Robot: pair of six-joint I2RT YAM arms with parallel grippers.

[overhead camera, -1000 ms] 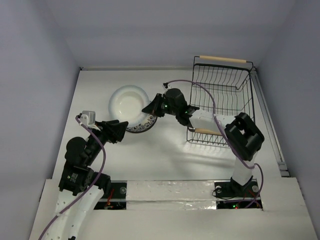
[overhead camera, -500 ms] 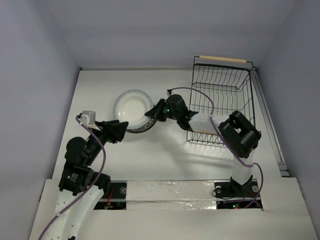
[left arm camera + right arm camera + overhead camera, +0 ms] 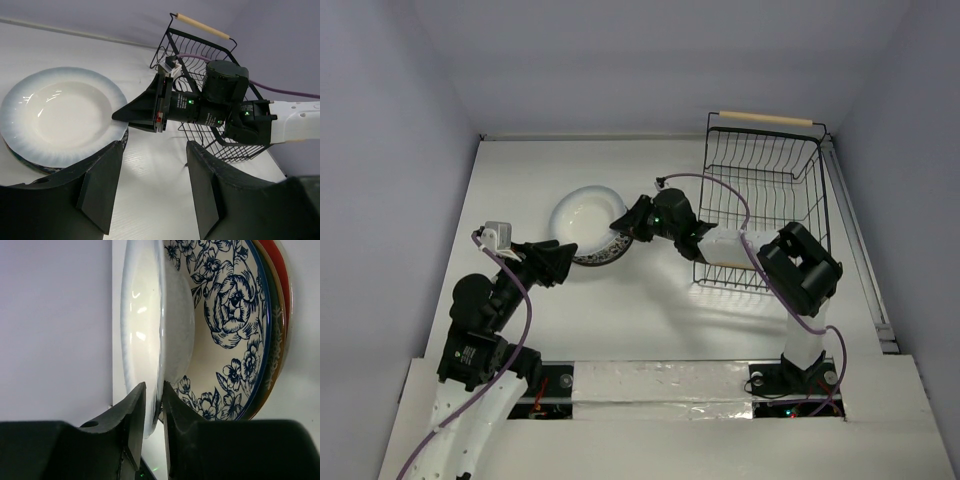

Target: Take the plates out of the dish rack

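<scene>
White plate (image 3: 142, 330) held in the right gripper (image 3: 154, 390): glossy white, rim shaded pale blue-grey. Beyond it, cream plate (image 3: 227, 325) printed with dark blue flowers. Further out only edges are seen: brownish plate (image 3: 276, 322) with pale motif, red plate (image 3: 280, 267). Rack (image 3: 765, 190): black wire, light wood handles. Left gripper (image 3: 154, 150) and right gripper black. Cable (image 3: 280, 90) purple.

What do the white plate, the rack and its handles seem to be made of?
The white plate is probably glazed ceramic: it is glossy, with bright light reflections on a smooth surface. The rack is thin black wire, likely coated metal, with a dull finish. Its handles are pale tan, matte rods that look like wood, though this is not certain.
</scene>
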